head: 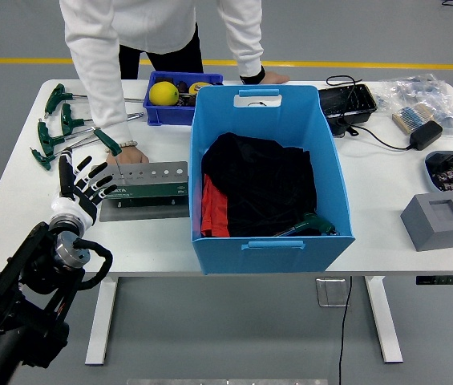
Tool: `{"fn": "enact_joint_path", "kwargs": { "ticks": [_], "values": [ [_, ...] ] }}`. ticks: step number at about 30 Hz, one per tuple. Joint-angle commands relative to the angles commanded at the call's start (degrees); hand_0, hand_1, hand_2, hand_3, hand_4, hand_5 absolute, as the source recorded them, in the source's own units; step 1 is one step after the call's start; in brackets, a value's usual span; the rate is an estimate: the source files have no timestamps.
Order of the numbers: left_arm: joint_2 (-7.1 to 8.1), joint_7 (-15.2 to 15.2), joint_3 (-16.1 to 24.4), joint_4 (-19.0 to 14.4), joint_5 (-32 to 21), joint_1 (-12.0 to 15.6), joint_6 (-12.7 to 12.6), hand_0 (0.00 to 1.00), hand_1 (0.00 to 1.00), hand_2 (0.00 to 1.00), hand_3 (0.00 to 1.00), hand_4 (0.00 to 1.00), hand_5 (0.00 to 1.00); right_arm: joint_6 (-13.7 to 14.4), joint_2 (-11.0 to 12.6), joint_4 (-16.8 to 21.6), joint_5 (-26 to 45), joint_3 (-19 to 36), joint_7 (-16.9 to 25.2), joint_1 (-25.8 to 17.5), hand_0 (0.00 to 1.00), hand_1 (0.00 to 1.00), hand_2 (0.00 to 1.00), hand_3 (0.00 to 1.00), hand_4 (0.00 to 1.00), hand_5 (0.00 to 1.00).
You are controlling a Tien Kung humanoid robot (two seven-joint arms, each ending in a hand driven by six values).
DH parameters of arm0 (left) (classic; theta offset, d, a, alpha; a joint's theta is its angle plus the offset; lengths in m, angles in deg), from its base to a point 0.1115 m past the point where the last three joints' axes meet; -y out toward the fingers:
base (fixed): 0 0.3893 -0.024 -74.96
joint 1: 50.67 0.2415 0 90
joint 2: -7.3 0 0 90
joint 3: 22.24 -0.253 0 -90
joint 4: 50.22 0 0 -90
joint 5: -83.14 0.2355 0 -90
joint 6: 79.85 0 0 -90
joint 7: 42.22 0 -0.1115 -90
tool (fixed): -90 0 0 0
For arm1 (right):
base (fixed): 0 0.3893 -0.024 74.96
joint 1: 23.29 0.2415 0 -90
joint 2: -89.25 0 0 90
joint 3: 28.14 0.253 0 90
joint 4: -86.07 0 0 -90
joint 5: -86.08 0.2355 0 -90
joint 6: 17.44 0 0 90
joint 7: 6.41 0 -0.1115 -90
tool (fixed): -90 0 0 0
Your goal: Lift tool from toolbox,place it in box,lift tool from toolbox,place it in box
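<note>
We see the left robot hand (84, 183) low over the table (386, 216), fingers spread and holding nothing, just left of the toolbox (142, 183). Green-handled tools (54, 132) lie on the table behind it, well apart from the box (268, 180). The box holds dark and red cloth with 1 green tool (316, 223) at its near right corner. A person's hand (127, 155) rests on the table, touching the toolbox's far edge.

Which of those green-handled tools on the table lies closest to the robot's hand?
The lowest one, at the left end of the row. It lies just above the left hand; the others sit farther back.
</note>
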Motion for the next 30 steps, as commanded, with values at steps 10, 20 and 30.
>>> {"fn": "enact_joint_path", "kwargs": {
  "ticks": [10,20,30],
  "values": [
    [0.0,1.4,-0.7,1.6,0.1,-1.3,0.0,0.27,0.346,0.517,0.816,0.667,0.933,0.1,-0.1,0.0,-0.3,0.1,-0.1,-0.4,0.68,0.663,0.729,0.572,0.775,0.697],
    [0.0,1.9,-1.9,3.8,-0.5,-4.0,0.0,0.275,0.361,0.518,0.812,0.668,0.94,0.1,-0.4,0.0,-0.4,-0.2,-0.3,-0.6,0.682,0.664,0.729,0.571,0.774,0.696],
    [0.2,1.8,-4.9,6.9,-3.9,-7.3,0.0,0.277,0.371,0.52,0.811,0.685,0.96,0.1,-0.4,0.0,0.1,-0.8,-0.3,-0.6,0.682,0.664,0.729,0.572,0.77,0.692]
  ]
}}
